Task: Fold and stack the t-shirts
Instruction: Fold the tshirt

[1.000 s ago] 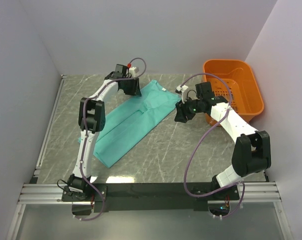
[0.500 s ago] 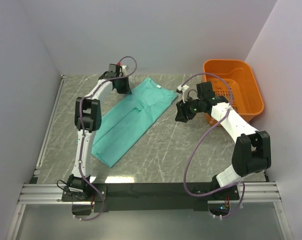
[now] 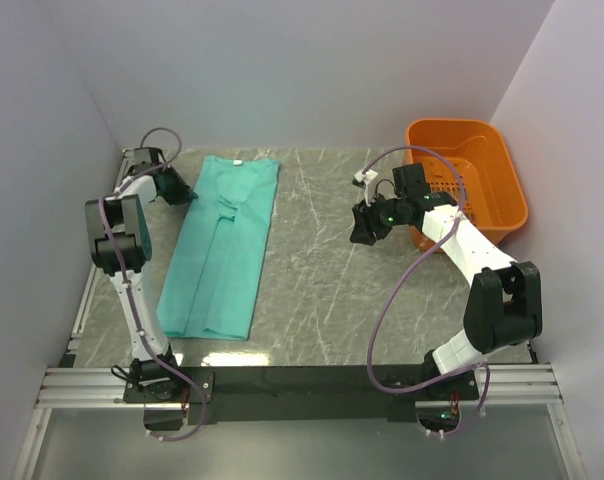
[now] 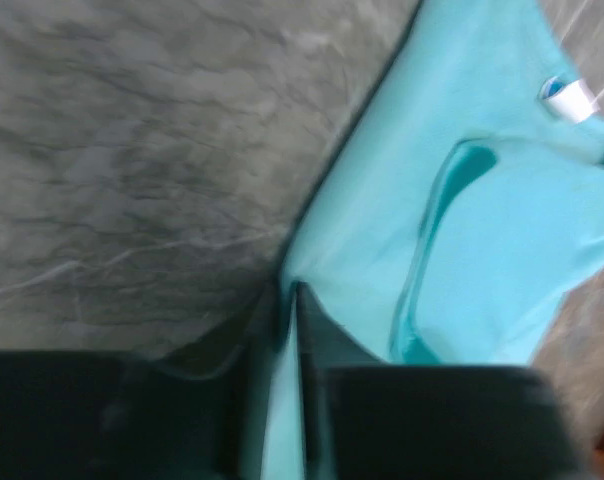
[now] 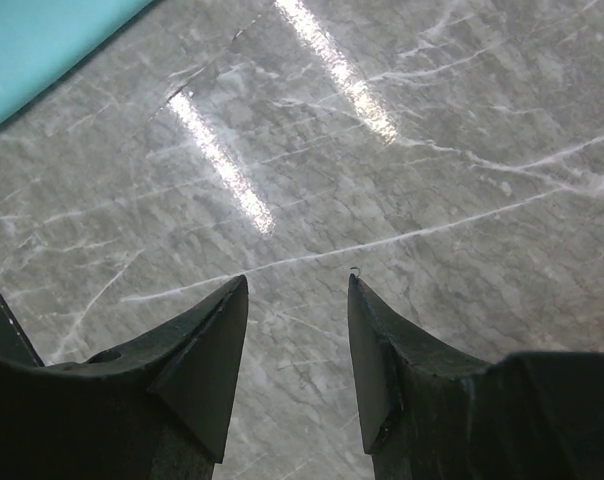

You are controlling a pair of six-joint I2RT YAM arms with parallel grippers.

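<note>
A teal t-shirt (image 3: 222, 250) lies lengthwise on the left half of a grey marble table (image 3: 322, 290). Its collar and small white label (image 3: 236, 162) point toward the far wall, and its hem sits close to the near edge. The cloth forms a long narrow band with folds across its upper part, and its left edge lies well in from the metal rail (image 3: 90, 290) along the table's side.

The left gripper (image 3: 179, 192) sits low at the far left corner, hard by the wall, its fingers pinched on the shirt's upper left edge. The left wrist view is blurred but shows teal cloth between the closed tips.

To the right of the shirt, a broad strip of bare table lies open as far as the right gripper (image 3: 363, 226). That gripper hovers over the marble with its fingers (image 5: 207, 340) apart and nothing between them. An orange basket (image 3: 460, 124) stands at the far right corner, just behind that arm and close to the right wall.
</note>
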